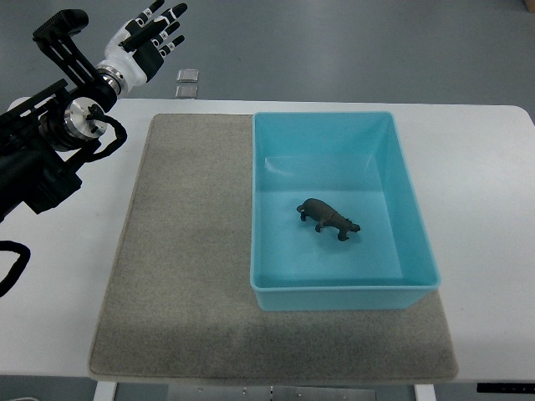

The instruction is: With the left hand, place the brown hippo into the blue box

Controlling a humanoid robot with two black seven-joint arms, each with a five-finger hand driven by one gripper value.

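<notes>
Top view: brown hippo (328, 219) upright inside blue box (338, 294), mid-floor; likely light, rigid, smooth; best gripped across torso; left hand (150, 35) well clear of box, fingers spread, empty

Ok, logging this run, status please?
Left hand open, raised at far left. Brown hippo standing inside blue box. Nothing in the way.

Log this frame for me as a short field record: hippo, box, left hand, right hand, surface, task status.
hippo: brown hippo standing upright on the box floor, near the middle
box: blue box, open top, resting on the mat's right part
left hand: left hand raised beyond the table's far left corner, fingers spread, holding nothing
right hand: not in view
surface: grey mat on white table
task status: hippo already in box
</notes>
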